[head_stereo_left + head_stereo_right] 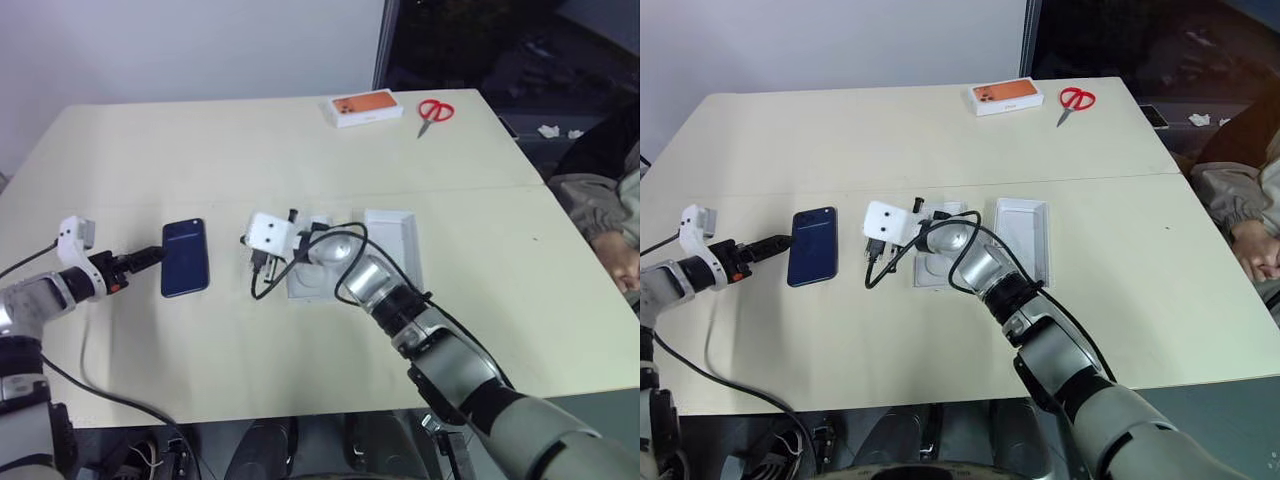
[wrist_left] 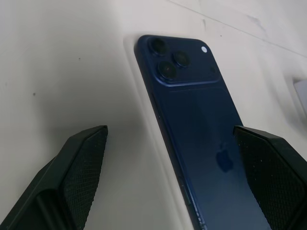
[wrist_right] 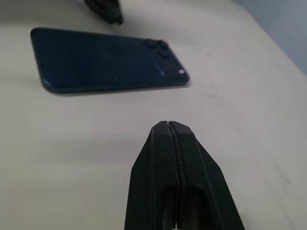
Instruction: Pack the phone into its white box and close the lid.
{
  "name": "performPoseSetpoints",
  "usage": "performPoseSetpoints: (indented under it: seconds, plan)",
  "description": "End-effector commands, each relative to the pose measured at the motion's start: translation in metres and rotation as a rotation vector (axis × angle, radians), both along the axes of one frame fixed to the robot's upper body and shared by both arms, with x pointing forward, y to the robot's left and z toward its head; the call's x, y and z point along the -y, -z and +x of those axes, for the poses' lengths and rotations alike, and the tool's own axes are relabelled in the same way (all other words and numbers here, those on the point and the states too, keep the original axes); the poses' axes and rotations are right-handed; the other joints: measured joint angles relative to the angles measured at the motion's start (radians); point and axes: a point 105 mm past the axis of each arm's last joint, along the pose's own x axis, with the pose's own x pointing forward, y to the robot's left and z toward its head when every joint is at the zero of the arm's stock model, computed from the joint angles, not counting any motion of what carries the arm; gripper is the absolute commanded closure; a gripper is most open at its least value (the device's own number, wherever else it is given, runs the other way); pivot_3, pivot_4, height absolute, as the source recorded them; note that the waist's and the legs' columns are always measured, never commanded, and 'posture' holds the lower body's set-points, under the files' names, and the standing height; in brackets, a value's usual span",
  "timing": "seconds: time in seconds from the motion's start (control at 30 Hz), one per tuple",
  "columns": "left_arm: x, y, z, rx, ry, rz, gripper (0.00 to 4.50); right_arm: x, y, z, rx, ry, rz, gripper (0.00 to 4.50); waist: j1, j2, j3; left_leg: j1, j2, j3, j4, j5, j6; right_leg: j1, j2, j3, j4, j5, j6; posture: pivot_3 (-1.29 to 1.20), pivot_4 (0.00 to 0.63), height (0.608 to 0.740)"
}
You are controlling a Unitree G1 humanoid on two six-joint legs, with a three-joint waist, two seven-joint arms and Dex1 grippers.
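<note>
The dark blue phone (image 1: pixel 185 257) lies flat on the table, back up, camera cluster (image 2: pixel 168 60) at its far end. My left gripper (image 1: pixel 150 258) hovers open at the phone's left edge, and its fingers (image 2: pixel 81 163) stand wide apart in the left wrist view. My right gripper (image 3: pixel 168 125) is shut and empty, just right of the phone and pointing at it. A white, tray-shaped piece (image 1: pixel 395 235), white inside, lies open side up right of my right arm; it looks like the lid. Another white piece (image 1: pixel 305 282) is partly hidden under my right forearm; I cannot tell whether it is the white box.
A white box with an orange top (image 1: pixel 367 107) and red scissors (image 1: pixel 435 110) lie at the table's far edge. A person's sleeve and hand (image 1: pixel 610 225) show at the right edge. A black cable (image 1: pixel 262 285) loops beneath my right wrist.
</note>
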Motion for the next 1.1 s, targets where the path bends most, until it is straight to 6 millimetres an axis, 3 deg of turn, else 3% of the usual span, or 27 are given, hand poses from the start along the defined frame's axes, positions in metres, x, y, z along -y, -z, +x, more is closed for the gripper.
performPoseSetpoints:
  seconds: [0.03, 0.17, 0.3, 0.43, 0.8, 0.97, 1.1]
  plan:
    - [0.008, 0.009, -0.007, -0.077, 0.039, -0.087, 0.08, -0.017, 0.003, -0.009, 0.024, -0.012, 0.000, 4.48, -0.001, 0.000, 0.000, 0.000, 0.000, 0.000, 0.000, 0.000, 0.000, -0.001, 0.000, 0.000, 0.001, 0.000, 0.000, 0.00, 0.150, 0.740]
    - [0.029, 0.012, -0.002, -0.117, 0.095, -0.175, 0.08, -0.020, 0.013, -0.008, 0.075, 0.020, -0.048, 4.48, 0.005, 0.000, 0.000, 0.000, 0.000, 0.001, 0.000, 0.000, -0.001, -0.002, 0.000, 0.002, 0.003, 0.000, 0.000, 0.00, 0.150, 0.740]
    - [0.054, 0.019, -0.002, -0.163, 0.222, -0.161, 0.08, -0.021, 0.015, -0.004, 0.059, 0.053, -0.054, 4.48, 0.007, 0.000, -0.001, 0.000, -0.001, 0.001, 0.001, 0.000, -0.001, -0.001, 0.000, 0.002, 0.004, 0.000, 0.000, 0.00, 0.150, 0.740]
    - [0.066, 0.020, 0.003, -0.166, 0.281, -0.155, 0.08, -0.014, 0.026, 0.004, 0.092, 0.102, -0.126, 4.48, 0.011, 0.000, -0.002, 0.000, -0.001, 0.001, 0.001, 0.000, -0.001, -0.001, 0.000, 0.002, 0.004, 0.000, 0.000, 0.00, 0.150, 0.740]
    - [0.082, 0.024, 0.013, -0.213, 0.319, -0.099, 0.08, 0.002, 0.035, 0.018, 0.117, 0.152, -0.190, 4.48, 0.032, 0.000, -0.003, 0.008, -0.002, 0.001, 0.001, 0.000, -0.001, 0.005, -0.001, 0.002, 0.004, 0.000, 0.000, 0.00, 0.150, 0.740]
    - [0.099, 0.002, 0.017, -0.167, 0.351, -0.112, 0.08, -0.001, 0.034, 0.015, 0.080, 0.143, -0.158, 4.48, 0.030, 0.000, -0.003, 0.015, -0.002, 0.001, -0.001, 0.000, 0.000, 0.008, -0.001, 0.002, 0.003, 0.000, 0.000, 0.00, 0.150, 0.740]
    - [0.110, 0.009, 0.013, -0.196, 0.363, -0.115, 0.08, -0.008, 0.033, 0.010, 0.063, 0.104, -0.159, 4.48, 0.027, 0.000, -0.003, 0.014, -0.002, 0.001, -0.001, 0.000, 0.000, 0.009, -0.001, 0.003, 0.003, 0.000, 0.000, 0.00, 0.150, 0.740]
